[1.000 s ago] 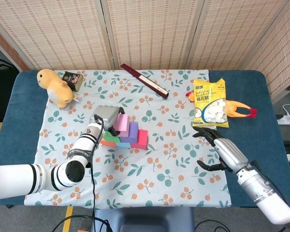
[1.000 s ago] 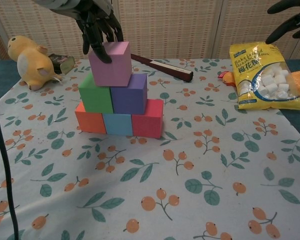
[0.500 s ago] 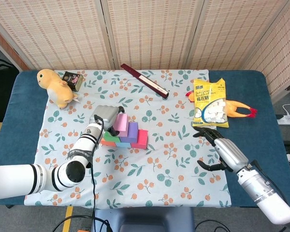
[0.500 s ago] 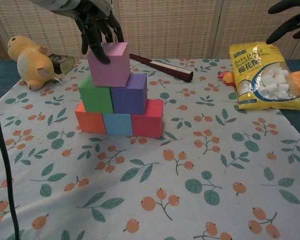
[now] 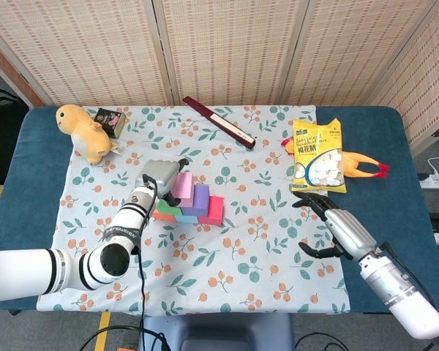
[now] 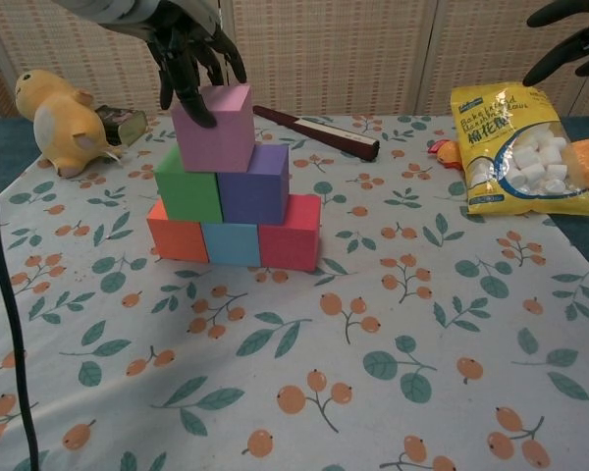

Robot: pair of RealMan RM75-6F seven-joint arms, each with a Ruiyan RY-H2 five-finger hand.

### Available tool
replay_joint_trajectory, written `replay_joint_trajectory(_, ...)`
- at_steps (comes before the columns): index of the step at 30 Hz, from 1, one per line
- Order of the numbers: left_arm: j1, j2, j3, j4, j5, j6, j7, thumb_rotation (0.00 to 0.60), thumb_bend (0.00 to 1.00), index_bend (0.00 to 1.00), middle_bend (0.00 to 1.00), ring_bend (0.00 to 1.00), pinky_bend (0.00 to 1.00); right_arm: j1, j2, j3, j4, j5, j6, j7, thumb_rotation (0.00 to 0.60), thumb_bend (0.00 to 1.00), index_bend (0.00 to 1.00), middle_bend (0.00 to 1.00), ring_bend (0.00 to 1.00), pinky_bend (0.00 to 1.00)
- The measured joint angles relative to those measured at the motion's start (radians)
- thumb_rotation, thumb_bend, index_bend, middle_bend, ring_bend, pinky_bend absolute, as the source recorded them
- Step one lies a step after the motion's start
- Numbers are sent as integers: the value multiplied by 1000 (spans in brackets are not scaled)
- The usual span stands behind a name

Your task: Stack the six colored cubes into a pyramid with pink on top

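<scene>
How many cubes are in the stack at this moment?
6. Bottom row: orange cube, light blue cube, red cube. Middle row: green cube, purple cube. Pink cube on top, touched by the left hand.

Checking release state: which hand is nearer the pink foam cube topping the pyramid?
Left. The left hand has fingers on the pink foam cube at the pyramid's top. The right hand hovers open, far to the cube's right, higher than the yellow marshmallow bag.
</scene>
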Motion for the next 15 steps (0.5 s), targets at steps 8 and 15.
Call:
replay_joint_trajectory(8,1,7,-6,-5,-21,-11,17,600,317,0,68,143,397,0,3,2,-1,-1,-2,10,600,241,0,188,0,0)
replay_joint_trajectory(15,-2,9,-7,-8,-43,-17,32,600,312,0,19,94,374,0,2,2,0,0,-1,11,600,240,0,188,0,0)
